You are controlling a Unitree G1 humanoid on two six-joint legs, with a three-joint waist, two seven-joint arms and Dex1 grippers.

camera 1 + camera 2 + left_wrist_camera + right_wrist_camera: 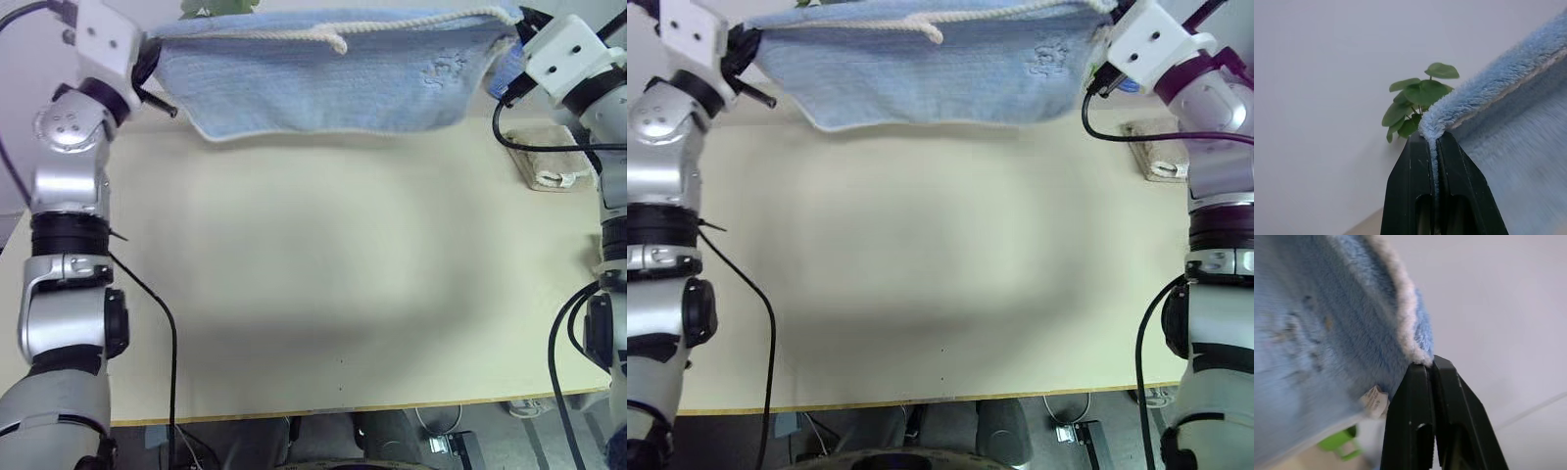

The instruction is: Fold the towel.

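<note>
The light blue towel hangs stretched in the air above the far side of the table, held up by both top corners. A whitish cord and loop run along its upper edge, and a small dark print sits near its right end. My left gripper is shut on the towel's left corner. My right gripper is shut on the right corner, where a small white label hangs.
A folded beige towel lies at the table's far right edge. A small green plant stands behind the towel against the white wall. Cables hang from both arms over the table's sides.
</note>
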